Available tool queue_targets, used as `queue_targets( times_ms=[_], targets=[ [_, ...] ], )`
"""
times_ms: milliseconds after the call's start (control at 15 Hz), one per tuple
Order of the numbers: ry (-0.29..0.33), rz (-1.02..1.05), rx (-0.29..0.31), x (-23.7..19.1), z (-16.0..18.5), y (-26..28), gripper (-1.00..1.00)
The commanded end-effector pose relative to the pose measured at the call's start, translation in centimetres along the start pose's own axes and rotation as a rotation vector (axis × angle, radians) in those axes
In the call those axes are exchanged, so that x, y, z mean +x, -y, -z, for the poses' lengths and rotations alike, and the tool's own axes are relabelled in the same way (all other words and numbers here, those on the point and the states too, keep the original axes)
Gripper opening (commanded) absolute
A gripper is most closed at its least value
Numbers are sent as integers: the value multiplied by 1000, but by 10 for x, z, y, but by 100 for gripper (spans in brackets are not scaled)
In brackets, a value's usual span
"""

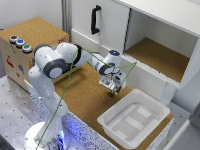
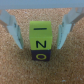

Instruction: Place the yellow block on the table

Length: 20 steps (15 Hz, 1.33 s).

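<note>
I see a white cabinet point(image 1: 150, 35) with an open cork-floored shelf point(image 1: 160, 57) and a black door handle point(image 1: 94, 19).

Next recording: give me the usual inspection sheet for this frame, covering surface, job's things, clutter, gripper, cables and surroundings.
Surface: the table, speckled brown cork with a pale edge.
Job's things: the yellow block stands between the gripper's fingers, with a dark block directly beneath it in the wrist view; both carry letters. The fingers do not touch it.
Clutter: a white tray on the table, toward the exterior view's right.
Gripper: the gripper is low over the cork, fingers either side of the block.
Cables: a green cable loops along the arm.
Surroundings: a cork-topped box with coloured buttons; a white cabinet with an open cork-floored shelf and a black handle.
</note>
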State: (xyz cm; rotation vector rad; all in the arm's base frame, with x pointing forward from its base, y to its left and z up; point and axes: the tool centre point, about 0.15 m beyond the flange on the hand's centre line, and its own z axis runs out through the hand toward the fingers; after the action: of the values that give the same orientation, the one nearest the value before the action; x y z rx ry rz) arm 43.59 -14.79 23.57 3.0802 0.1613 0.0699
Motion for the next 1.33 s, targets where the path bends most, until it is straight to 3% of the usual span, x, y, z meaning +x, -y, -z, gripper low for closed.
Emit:
queue_targets(
  times_ms=[0,333,600,1267],
  targets=[
    [-30,-10,-23,9,21,10,-100],
    [-102,9,-45,0,65,32,-100],
    [-124,48,-32,-7,87,78,-100],
    [-33,42,38,-12,34,163,-100]
  ],
)
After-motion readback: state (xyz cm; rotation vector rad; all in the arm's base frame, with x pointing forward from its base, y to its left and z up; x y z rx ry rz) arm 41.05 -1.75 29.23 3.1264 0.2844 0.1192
